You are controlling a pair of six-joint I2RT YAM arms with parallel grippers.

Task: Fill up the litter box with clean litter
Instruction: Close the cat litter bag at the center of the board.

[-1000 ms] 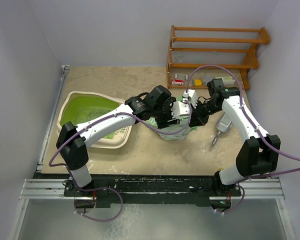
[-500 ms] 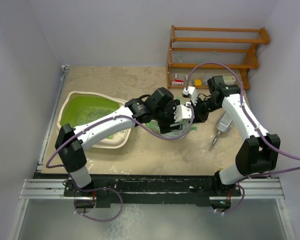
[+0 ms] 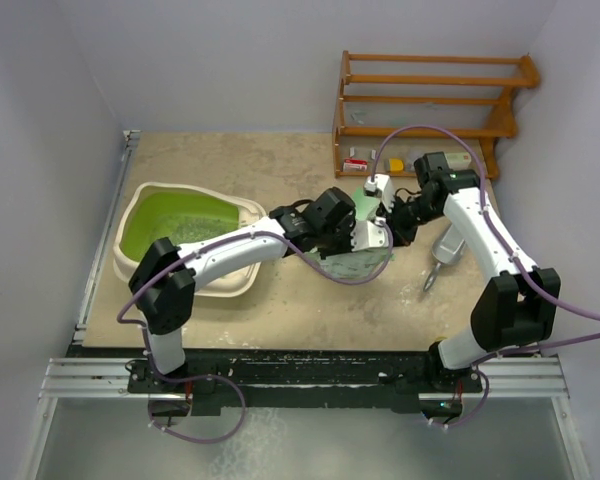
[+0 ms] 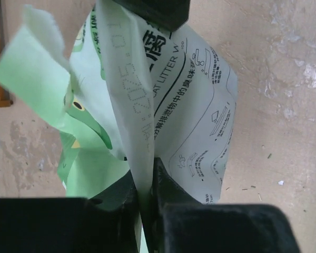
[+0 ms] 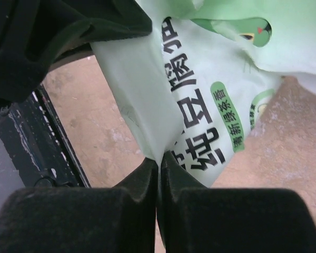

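Both arms reach in from the near edge and meet mid-table (image 3: pixel 280 310). The left arm is elbow-up at the near left, its forearm crossing the near right corner of the litter box (image 3: pixel 130 222). The right arm is folded back from the right side.

left gripper (image 4: pixel 146 176): fingers nearly closed, pinching a fold of the pale green printed bag (image 4: pixel 192 105). right gripper (image 5: pixel 159 164): fingers pressed together on another edge of the same bag. The bag hangs between them, crumpled, with its bottom at or just above the table; can't tell which.

The litter box sits by the left edge, about mid-depth. It has a cream rim and a bright green inside, with only a thin scatter of pale litter (image 3: pixel 192 232) on the floor. It is well apart from both sets of fingers, left of the bag.

Metal scoop (image 3: pixel 443 248) lies under the right forearm. Wooden rack (image 3: pixel 430 95) stands at the far right corner.
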